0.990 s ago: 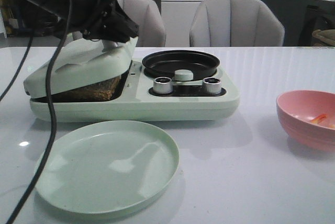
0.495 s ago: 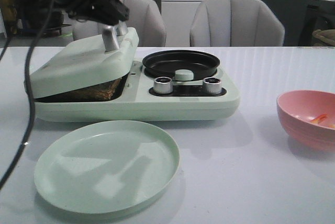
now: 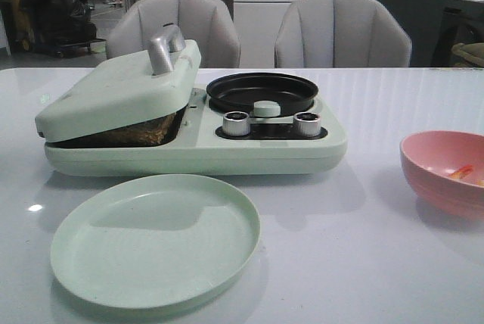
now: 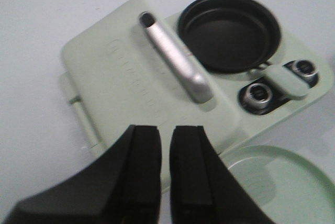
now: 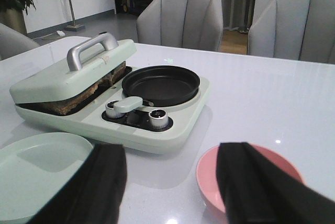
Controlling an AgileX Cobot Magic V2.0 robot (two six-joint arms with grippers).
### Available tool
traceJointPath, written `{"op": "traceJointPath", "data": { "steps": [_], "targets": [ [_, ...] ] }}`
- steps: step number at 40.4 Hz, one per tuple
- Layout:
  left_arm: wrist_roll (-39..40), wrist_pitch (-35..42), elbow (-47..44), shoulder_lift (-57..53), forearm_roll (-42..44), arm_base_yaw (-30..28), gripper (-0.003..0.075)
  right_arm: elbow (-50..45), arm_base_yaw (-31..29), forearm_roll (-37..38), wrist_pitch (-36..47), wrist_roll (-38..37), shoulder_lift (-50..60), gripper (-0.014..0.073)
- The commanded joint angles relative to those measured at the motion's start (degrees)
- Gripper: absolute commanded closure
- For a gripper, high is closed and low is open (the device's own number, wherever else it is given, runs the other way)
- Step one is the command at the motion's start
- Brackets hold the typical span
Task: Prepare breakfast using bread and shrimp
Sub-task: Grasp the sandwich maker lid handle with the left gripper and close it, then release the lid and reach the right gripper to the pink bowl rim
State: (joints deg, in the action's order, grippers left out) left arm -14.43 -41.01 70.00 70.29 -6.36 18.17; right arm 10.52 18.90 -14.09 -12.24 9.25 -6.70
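White glossy table (image 3: 378, 263). Pale green breakfast maker (image 3: 193, 123): hinged lid (image 3: 113, 93) with metal handle (image 3: 165, 48) rests tilted on toasted bread (image 3: 136, 133), brown crust edge showing in the gap. Round black pan (image 3: 262, 91) at 3 o'clock of lid, two knobs (image 3: 236, 123) before it. Round green plate (image 3: 155, 237) at 6 o'clock of maker. Pink bowl (image 3: 446, 169) well apart at 3 o'clock, orange shrimp (image 3: 461, 172) inside. Left gripper (image 4: 165, 140) above lid, fingers nearly together, empty. Right gripper (image 5: 170, 182) spread wide, empty, bowl below and ahead of fingers (image 5: 104, 182).
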Motion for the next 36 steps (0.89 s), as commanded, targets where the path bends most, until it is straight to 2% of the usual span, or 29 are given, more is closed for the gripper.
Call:
{"op": "traceJointPath", "data": {
  "steps": [1,4,10,18,28,36],
  "targets": [
    [8.23,-1.25,1.46,-5.34,11.14,-0.15,0.0543,1.49,-0.29,-0.14,5.43,0.49,-0.51,0.0112],
    [11.01,-3.1,0.54,-8.97,14.26,-0.15,0.0543,1.49,-0.29,-0.14,5.43,0.49,-0.51,0.0112],
    [12.59,-1.34,-5.61,-17.64,12.95,-0.15,0.0551,1.49,-0.29,-0.14,5.43,0.49,-0.51,0.0112],
    [12.59,3.17,-17.82,-30.65,10.24,-0.15,0.0622,1.49,-0.29,-0.14,5.43,0.49,-0.51,0.0112],
    [12.48,3.88,-31.46,-46.14,9.61,-0.15,0.0621,1.49,-0.29,-0.14,5.55,0.49,-0.5,0.0112],
    [12.48,8.38,-41.94,-61.3,5.55,-0.15,0.0621,1.49,-0.29,-0.14,6.11,0.49,-0.5,0.0112]
  ]
}}
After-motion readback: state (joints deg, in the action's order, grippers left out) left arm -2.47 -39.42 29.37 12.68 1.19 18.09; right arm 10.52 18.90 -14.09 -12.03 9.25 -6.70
